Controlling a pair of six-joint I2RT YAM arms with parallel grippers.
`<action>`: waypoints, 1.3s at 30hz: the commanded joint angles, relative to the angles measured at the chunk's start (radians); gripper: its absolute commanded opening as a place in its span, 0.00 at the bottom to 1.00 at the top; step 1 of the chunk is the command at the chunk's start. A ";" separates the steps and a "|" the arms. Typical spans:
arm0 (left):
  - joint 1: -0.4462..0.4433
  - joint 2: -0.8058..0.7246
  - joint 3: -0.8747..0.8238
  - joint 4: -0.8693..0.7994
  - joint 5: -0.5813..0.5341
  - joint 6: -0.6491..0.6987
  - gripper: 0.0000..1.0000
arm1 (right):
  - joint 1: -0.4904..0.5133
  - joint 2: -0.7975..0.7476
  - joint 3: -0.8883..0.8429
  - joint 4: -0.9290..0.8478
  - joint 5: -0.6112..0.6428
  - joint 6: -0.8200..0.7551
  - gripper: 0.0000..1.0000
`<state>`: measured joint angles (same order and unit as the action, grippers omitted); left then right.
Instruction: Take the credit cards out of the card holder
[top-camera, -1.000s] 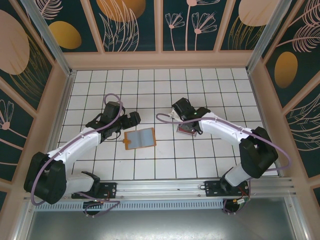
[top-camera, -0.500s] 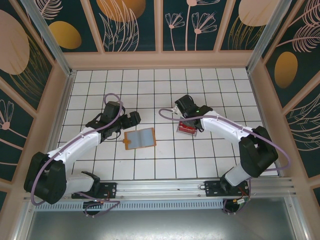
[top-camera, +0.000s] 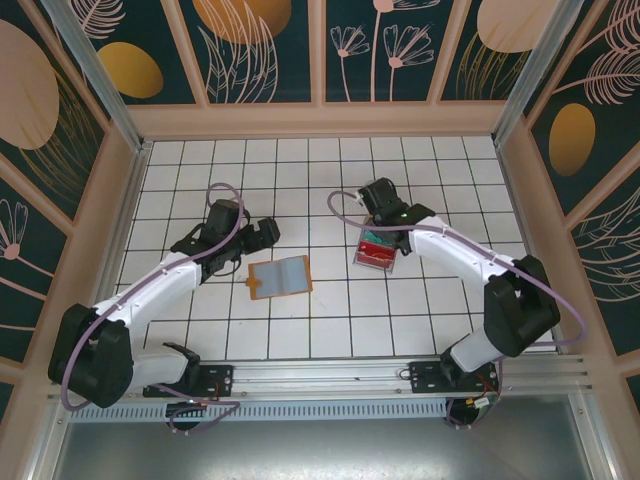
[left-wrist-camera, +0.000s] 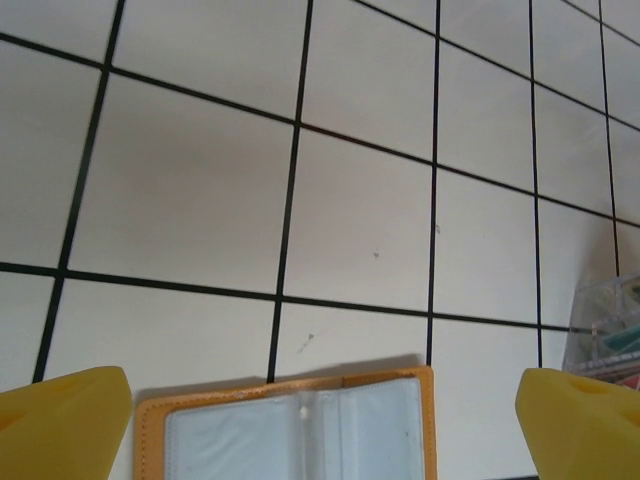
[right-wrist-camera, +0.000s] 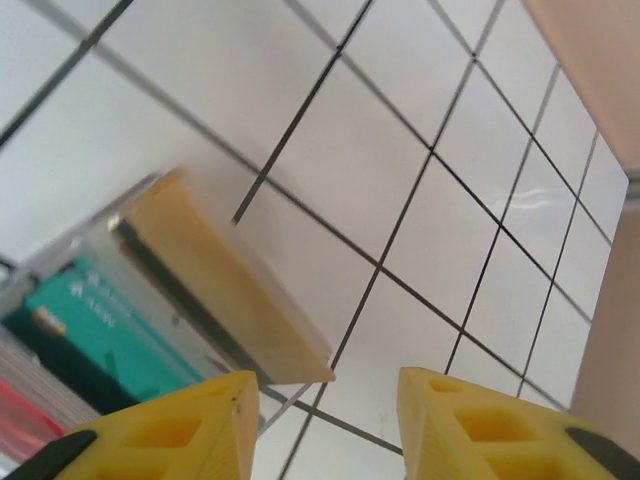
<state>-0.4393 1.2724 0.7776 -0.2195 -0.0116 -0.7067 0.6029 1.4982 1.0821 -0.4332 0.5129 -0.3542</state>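
The card holder (top-camera: 280, 277) lies open flat on the tiled table, orange-brown rim around a blue-grey pocketed lining. In the left wrist view the card holder (left-wrist-camera: 290, 430) sits low between the yellow fingers, and its visible pockets look pale with no card showing. My left gripper (top-camera: 262, 236) (left-wrist-camera: 322, 425) hovers just behind its far edge, open wide and holding nothing. My right gripper (top-camera: 383, 215) (right-wrist-camera: 325, 420) is open and empty, beside the far end of a clear tray.
The clear plastic tray (top-camera: 377, 250) (right-wrist-camera: 150, 300) holds orange, teal and red strips standing on edge, right of the card holder; its corner shows in the left wrist view too (left-wrist-camera: 605, 335). Wooden walls (top-camera: 320, 120) ring the white tiled table.
My right gripper has drawn back and rightward off the tray, which now shows uncovered. The left arm has shifted only slightly; the card holder has stayed put.
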 joint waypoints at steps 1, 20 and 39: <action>0.004 -0.029 0.039 -0.039 -0.093 0.013 0.98 | -0.007 -0.104 -0.012 0.102 0.020 0.181 0.47; 0.004 -0.226 -0.025 -0.018 -0.784 0.132 0.99 | -0.295 -0.598 -0.653 0.797 -0.118 0.510 0.99; 0.345 0.021 -0.292 0.733 -0.621 0.518 0.99 | -0.609 -0.227 -0.741 1.236 -0.124 0.505 0.99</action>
<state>-0.1257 1.2556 0.5026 0.3149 -0.7029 -0.2569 0.0124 1.2263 0.3347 0.6369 0.4160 0.1692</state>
